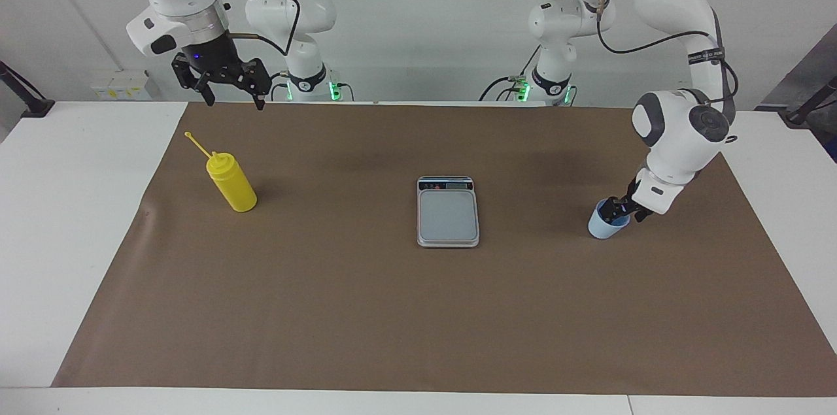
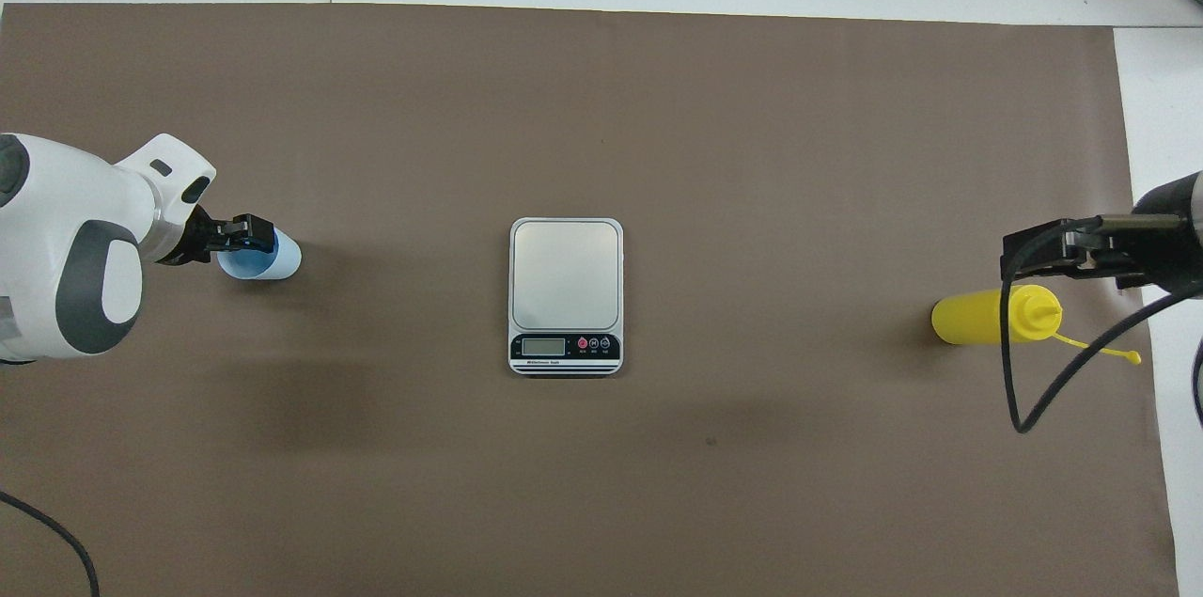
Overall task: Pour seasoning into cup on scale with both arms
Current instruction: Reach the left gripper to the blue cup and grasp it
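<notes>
One yellow squeeze bottle [image 1: 232, 185] with one tethered cap strap [image 1: 198, 144]. One pale-blue cup [image 1: 605, 224]. One silver-grey kitchen scale [image 1: 448, 211], one dark display strip [image 2: 565, 346], three small round buttons [image 2: 593, 344]. One brown mat [image 1: 366, 310]. Two white robot arms [image 1: 680, 134], two black two-finger grippers: left gripper [image 1: 617, 206], right gripper [image 1: 230, 96].

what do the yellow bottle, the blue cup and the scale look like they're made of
Squeeze bottle: looks like soft plastic, evenly bright yellow, with a moulded cone nozzle and thin cap strap.
Cup: probably plastic, maybe paper; pale blue, matt, thin rim.
Kitchen scale: plate looks like brushed metal with a dull grey sheen; the dark display strip looks like glossy plastic.
</notes>
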Robot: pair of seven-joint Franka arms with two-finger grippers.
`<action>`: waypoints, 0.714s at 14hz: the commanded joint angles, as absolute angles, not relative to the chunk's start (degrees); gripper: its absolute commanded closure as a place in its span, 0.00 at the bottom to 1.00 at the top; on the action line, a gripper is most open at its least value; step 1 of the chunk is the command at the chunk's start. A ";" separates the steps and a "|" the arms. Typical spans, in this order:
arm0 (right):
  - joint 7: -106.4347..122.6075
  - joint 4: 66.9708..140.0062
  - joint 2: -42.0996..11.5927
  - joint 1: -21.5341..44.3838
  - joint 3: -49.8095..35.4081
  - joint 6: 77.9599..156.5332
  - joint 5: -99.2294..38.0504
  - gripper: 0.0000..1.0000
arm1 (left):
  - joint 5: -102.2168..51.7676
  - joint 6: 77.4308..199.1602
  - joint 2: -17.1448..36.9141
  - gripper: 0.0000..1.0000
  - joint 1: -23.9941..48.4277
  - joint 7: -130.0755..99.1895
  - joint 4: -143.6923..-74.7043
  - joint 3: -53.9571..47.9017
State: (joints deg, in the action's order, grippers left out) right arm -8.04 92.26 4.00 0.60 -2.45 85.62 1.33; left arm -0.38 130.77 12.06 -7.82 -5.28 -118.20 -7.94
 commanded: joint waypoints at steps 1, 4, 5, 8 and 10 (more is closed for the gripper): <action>-6.86 94.57 5.97 0.35 -2.11 85.61 0.44 0.00 | -0.88 131.57 11.60 1.00 -7.38 -5.11 -119.01 -7.65; -6.50 94.92 6.06 0.35 -2.02 85.61 0.44 0.00 | -0.88 131.13 11.69 1.00 -6.59 -5.19 -118.48 -7.65; -6.50 95.01 6.06 0.35 -2.02 85.61 0.44 0.00 | -0.88 130.70 11.69 1.00 -6.59 -5.10 -118.04 -7.65; -6.68 95.10 6.15 0.35 -2.02 85.87 0.44 0.00 | -0.88 126.23 11.51 1.00 -6.50 -5.01 -113.40 -7.65; -6.50 95.18 6.15 0.35 -1.93 85.61 0.44 0.00 | -0.88 121.84 11.08 1.00 -5.81 -5.18 -109.71 -8.00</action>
